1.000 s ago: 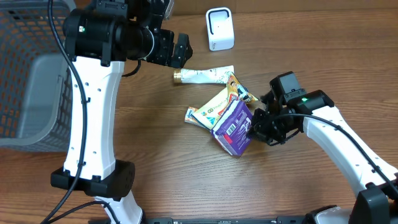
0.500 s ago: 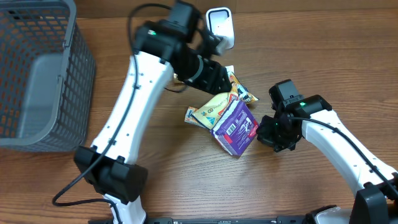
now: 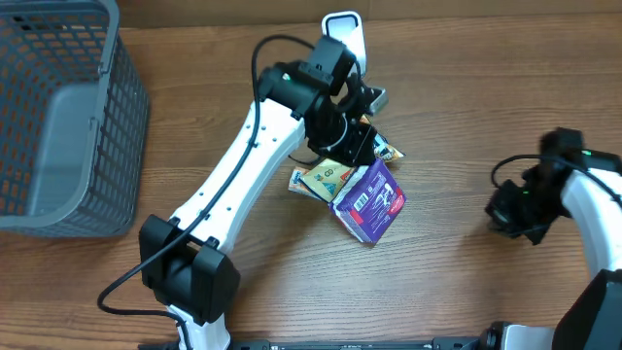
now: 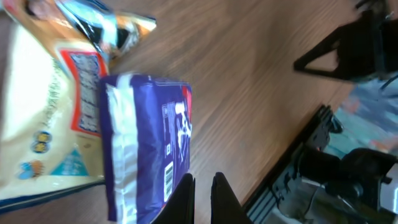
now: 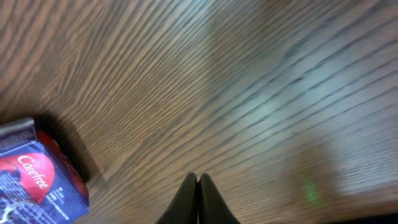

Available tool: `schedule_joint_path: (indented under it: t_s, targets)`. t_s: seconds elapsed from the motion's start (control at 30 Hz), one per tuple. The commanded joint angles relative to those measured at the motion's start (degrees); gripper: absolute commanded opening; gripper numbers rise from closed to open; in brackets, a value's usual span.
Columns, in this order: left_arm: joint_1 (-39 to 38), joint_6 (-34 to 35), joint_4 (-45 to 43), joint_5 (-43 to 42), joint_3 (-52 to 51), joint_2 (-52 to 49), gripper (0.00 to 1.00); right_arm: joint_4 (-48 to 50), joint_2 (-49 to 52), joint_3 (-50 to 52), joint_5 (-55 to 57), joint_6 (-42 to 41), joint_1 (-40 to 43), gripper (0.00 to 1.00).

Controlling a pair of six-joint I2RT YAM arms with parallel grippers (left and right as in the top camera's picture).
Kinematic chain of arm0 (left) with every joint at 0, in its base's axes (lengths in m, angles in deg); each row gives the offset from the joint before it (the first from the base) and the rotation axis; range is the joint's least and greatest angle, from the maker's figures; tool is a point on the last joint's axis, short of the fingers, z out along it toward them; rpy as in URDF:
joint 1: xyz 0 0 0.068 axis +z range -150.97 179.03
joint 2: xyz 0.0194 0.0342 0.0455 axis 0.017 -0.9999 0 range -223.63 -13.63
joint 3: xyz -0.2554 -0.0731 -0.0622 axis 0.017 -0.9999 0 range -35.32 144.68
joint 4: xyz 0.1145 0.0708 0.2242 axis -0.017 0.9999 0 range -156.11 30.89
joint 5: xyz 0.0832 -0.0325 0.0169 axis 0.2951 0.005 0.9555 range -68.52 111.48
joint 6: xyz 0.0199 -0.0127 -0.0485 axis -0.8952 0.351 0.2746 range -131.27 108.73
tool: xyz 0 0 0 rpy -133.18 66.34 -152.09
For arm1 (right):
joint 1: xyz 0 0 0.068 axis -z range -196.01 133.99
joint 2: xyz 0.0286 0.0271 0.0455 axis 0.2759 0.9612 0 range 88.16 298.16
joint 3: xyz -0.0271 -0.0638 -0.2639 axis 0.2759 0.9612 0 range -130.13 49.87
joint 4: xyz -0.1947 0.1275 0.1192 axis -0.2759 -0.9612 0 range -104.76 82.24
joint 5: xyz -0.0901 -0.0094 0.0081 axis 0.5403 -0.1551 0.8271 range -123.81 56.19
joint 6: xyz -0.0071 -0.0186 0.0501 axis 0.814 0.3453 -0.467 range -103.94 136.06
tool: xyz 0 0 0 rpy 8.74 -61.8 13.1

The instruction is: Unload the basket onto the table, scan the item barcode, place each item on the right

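Purple packet (image 3: 369, 199) lies on wood table (image 3: 466, 97), leaning on snack packets (image 3: 326, 177). Left gripper (image 4: 203, 182) well above it, fingers pressed together, nothing between. Right gripper (image 5: 198, 179) well apart, likewise closed, empty.

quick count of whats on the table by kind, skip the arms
purple pack: 1
snack packets: 2
white scanner: 1
mesh basket: 1
total: 5 in view; the left arm may hide more
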Motion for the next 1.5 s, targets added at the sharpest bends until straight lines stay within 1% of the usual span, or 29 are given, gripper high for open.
schedule_joint_path:
  t_s: [0.0,0.1,0.17,0.27,0.33,0.4,0.63,0.7,0.83,0.87,0.9,0.93,0.97,1.0,1.03,1.07,1.1,1.2,1.27,1.3,1.37,1.47]
  targets:
    - [-1.84,0.48,-2.71,-5.86,-5.57,0.28,0.04,-0.11,-1.22,0.24,-3.34,3.63,1.29,0.04]
    - [-4.11,0.57,-7.63,-10.88,-10.54,0.28,0.04,-0.11,-1.22,0.24,-3.54,3.61,1.27,0.04]
    - [-5.03,2.60,-10.78,-10.78,-13.60,0.28,0.04,-0.22,-1.22,0.24,-3.56,3.61,1.27,0.04]
    - [-4.83,7.43,-15.12,-9.81,-18.18,0.28,0.04,-1.14,-1.22,0.24,-3.54,3.63,1.16,0.04]
    - [-4.00,8.44,-15.76,-8.74,-19.65,0.28,0.04,-1.75,-1.22,0.24,-3.54,3.98,1.18,0.04]
    - [-2.03,9.01,-14.51,-4.94,-20.00,0.28,0.04,-1.88,-1.22,0.24,-3.54,4.02,1.18,0.04]
    - [4.90,8.46,-13.22,0.70,-20.74,0.28,0.04,-2.58,-1.22,0.24,-3.54,4.00,1.18,0.05]
    - [6.45,8.37,-13.53,2.43,-23.08,0.28,0.04,-2.91,-1.22,0.24,-3.56,3.98,1.18,0.06]
    - [7.69,8.52,-17.55,1.81,-29.94,0.28,0.04,-4.17,-1.22,0.24,-7.04,4.55,1.05,0.08]
    - [7.67,8.52,-18.53,0.94,-31.08,0.28,0.04,-4.66,-1.22,0.24,-10.67,7.82,0.79,0.12]
    - [7.67,8.52,-19.21,0.20,-31.85,0.28,0.04,-5.44,-1.22,0.24,-14.73,11.37,0.48,0.24]
    - [7.67,8.52,-19.80,0.02,-32.46,0.28,0.04,-6.19,-1.25,0.24,-18.51,14.38,0.28,0.41]
    - [7.65,8.52,-20.02,0.02,-32.72,0.28,0.04,-7.28,-1.25,0.24,-25.16,20.15,-0.02,0.59]
    - [7.63,8.48,-20.22,0.07,-32.72,0.28,0.04,-7.72,-1.25,0.24,-28.63,23.58,-0.11,0.74]
    - [7.63,8.50,-20.48,0.04,-32.72,0.28,0.04,-7.48,-1.22,0.24,-30.40,26.25,-0.13,0.92]
    - [7.65,8.48,-20.76,0.09,-32.72,0.28,0.04,-6.38,-1.22,0.26,-30.49,27.12,-0.13,0.98]
    - [7.69,8.48,-20.92,0.09,-32.72,0.28,0.04,-4.74,-1.22,0.26,-30.51,27.65,-0.26,1.00]
    - [7.69,8.50,-21.05,0.07,-32.72,0.28,0.04,1.03,-1.22,1.60,-32.26,27.58,-2.01,1.00]
    - [7.69,8.52,-20.98,0.04,-32.72,0.28,0.04,6.64,-1.22,4.26,-35.82,27.43,-5.29,1.00]
    - [7.69,8.52,-20.98,0.04,-32.72,0.28,0.04,9.66,-1.22,5.33,-36.52,26.21,-6.78,1.00]
    - [7.69,8.83,-21.03,0.04,-32.68,0.28,0.04,18.36,-1.22,7.91,-36.52,20.83,-11.08,1.00]
    - [7.72,9.03,-21.03,0.02,-32.61,0.31,0.04,25.73,-1.22,8.66,-36.52,19.32,-17.25,1.00]
